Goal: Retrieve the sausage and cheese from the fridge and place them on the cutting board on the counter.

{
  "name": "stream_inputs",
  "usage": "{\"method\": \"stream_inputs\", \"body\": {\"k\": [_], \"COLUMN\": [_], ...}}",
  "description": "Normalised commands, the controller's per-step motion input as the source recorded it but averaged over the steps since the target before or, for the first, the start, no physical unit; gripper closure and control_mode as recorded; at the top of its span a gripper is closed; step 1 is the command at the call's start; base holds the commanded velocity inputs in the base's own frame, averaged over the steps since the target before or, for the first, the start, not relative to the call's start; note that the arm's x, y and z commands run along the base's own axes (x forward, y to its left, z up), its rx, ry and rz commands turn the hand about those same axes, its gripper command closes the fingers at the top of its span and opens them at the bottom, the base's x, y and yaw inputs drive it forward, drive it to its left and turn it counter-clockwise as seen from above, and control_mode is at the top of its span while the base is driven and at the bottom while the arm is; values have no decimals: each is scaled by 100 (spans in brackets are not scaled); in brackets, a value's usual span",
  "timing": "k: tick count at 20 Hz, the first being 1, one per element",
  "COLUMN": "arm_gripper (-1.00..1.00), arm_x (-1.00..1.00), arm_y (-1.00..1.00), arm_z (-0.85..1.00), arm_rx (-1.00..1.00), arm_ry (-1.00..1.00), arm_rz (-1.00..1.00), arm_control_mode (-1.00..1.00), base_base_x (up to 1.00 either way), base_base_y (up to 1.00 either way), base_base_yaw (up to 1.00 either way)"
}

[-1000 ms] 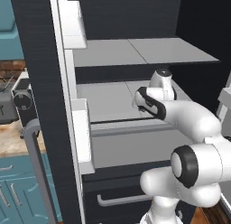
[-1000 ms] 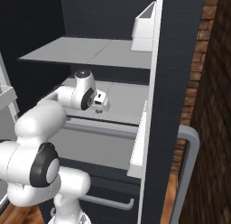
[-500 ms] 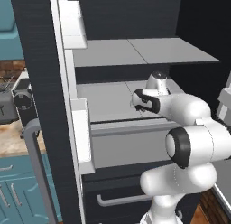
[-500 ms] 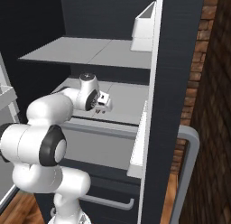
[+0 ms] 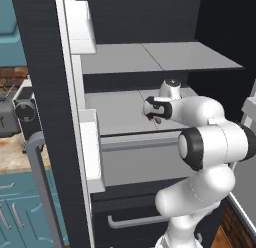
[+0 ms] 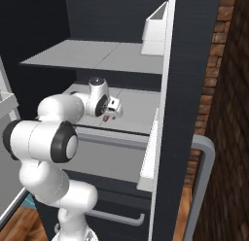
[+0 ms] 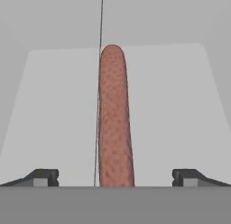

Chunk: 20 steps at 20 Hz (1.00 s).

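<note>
Fridge (image 5: 45,67) is open and the arm has shifted sideways along the middle shelf (image 5: 117,112) in the last second. The gripper (image 7: 115,178) hangs right over the sausage (image 7: 115,119), jaws wide apart either side, probably not touching yet, so the squeeze looks next.

Slim reddish-brown sausage link (image 7: 114,119) — straight, finely speckled skin, rounded far end; lies flat on a pale grey fridge shelf (image 7: 171,105), running lengthwise just beside the thin seam between two shelf panels. From the base views it shows as a small dark-red bit (image 5: 158,120) (image 6: 107,118) on the middle shelf.

Tall black two-door fridge (image 5: 42,82) — both doors swung open, pale grey shelves inside, dark drawers below with a grey bar handle (image 5: 131,222); white door bins on the inner door faces.
</note>
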Motion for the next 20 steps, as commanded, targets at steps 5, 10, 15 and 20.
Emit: {"method": "stream_inputs", "body": {"k": [5, 10, 15, 20], "arm_gripper": [-100, -100, 100, 100], "arm_x": [16, 0, 0, 0], "arm_y": [0, 0, 0, 0], "arm_z": [-25, -42, -15, 0], "arm_rx": [0, 0, 0, 0], "arm_ry": [0, 0, 0, 0], "arm_rz": [0, 0, 0, 0], "arm_control_mode": [-100, -100, -100, -100], "base_base_x": [0, 0, 0, 0], "base_base_y": [0, 0, 0, 0], "base_base_yaw": [0, 0, 0, 0]}}
